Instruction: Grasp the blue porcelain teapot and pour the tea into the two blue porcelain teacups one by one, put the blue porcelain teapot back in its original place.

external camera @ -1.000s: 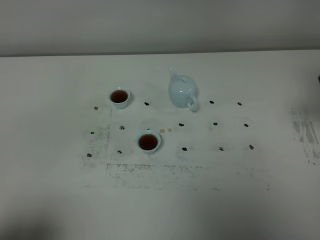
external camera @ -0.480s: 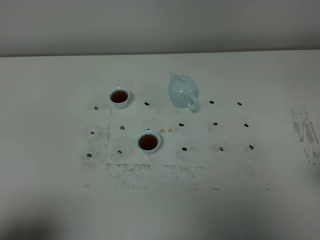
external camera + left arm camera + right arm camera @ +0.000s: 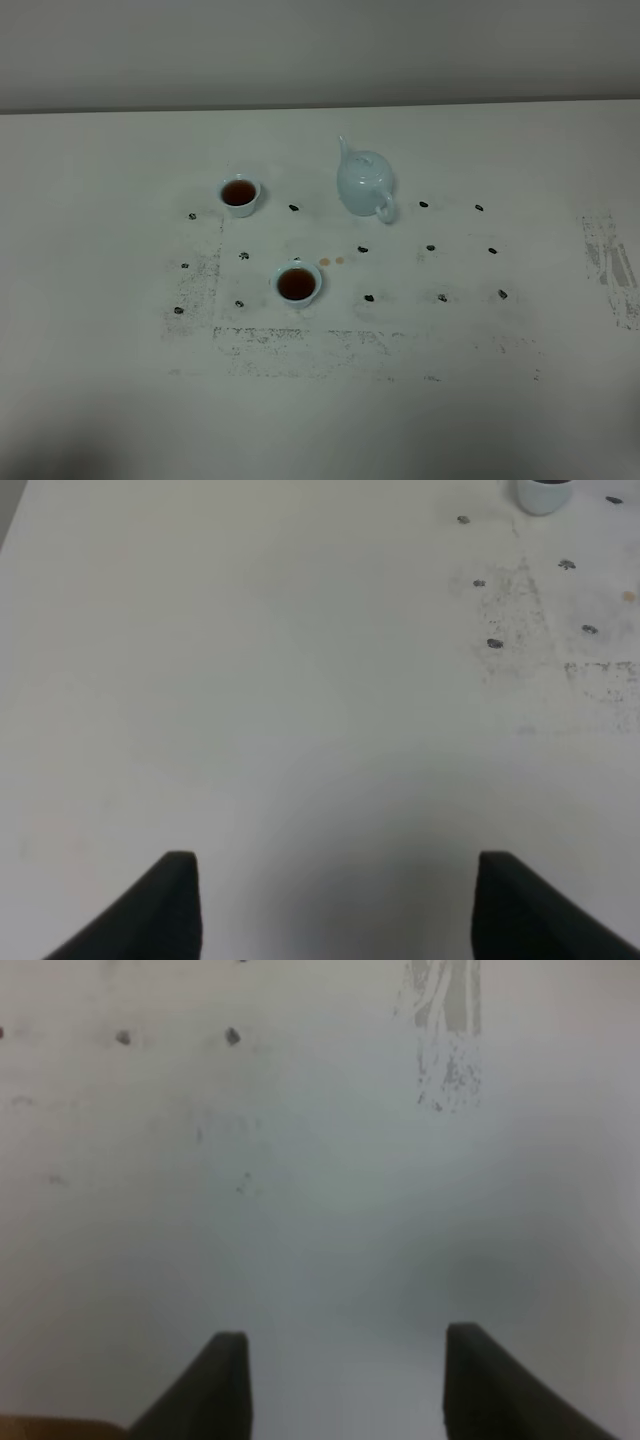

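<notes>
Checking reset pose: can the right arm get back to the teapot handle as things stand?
Probably yes. The teapot stands upright with its loop handle turned to the right-front, nothing beside it; both teacups sit off to its left. The right end effector is open and empty.

Pale sky-blue teapot (image 3: 364,183), two matching pale blue teacups (image 3: 240,194) (image 3: 297,284) holding reddish-brown tea, white table (image 3: 100,300) speckled with black marks.

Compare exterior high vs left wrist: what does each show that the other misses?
Only exterior high: the teapot upright, the near cup full of tea, and two small drips beside it. Only left wrist: the left gripper, its jaws apart over bare table. Both: the far cup, cut off at the wrist view's edge, and the black marks.
</notes>
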`<state>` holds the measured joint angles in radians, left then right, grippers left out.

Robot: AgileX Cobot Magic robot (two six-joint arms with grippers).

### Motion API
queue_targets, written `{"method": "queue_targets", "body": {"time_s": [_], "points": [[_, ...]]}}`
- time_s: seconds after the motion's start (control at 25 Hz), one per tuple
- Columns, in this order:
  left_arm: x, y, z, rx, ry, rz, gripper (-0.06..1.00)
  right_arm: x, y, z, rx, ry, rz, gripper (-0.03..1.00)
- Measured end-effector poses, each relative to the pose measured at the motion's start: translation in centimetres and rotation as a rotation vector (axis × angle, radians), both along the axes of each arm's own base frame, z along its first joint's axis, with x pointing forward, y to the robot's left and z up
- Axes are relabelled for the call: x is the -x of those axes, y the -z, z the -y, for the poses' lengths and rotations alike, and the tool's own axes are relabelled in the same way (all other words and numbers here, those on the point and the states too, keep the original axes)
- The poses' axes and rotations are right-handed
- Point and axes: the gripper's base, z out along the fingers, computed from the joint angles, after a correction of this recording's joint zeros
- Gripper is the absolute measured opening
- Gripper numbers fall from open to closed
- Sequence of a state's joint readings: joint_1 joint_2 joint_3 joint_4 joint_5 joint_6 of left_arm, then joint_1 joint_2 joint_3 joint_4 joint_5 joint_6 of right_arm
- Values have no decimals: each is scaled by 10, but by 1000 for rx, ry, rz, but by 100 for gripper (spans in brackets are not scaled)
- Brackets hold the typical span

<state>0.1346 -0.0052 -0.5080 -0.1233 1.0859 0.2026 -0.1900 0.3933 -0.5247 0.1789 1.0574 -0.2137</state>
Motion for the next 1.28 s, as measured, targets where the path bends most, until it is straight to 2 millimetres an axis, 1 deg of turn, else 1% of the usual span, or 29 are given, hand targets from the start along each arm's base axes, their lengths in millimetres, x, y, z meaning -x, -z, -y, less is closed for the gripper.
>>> {"method": "queue_targets", "body": {"time_s": [0.08,0.32,0.64,1.04,1.28], "points": [[0,0,0,0,0,0,55,8,3,-2,12,-11,28,46],[0,0,0,0,0,0,55,27,0,-7,42,-47,147,46],[0,0,0,0,0,0,55,59,0,-12,87,-115,338,46],[0,0,0,0,0,0,55,63,1,-10,79,-193,351,46],[0,0,0,0,0,0,55,63,1,-10,80,-200,351,46]]}}
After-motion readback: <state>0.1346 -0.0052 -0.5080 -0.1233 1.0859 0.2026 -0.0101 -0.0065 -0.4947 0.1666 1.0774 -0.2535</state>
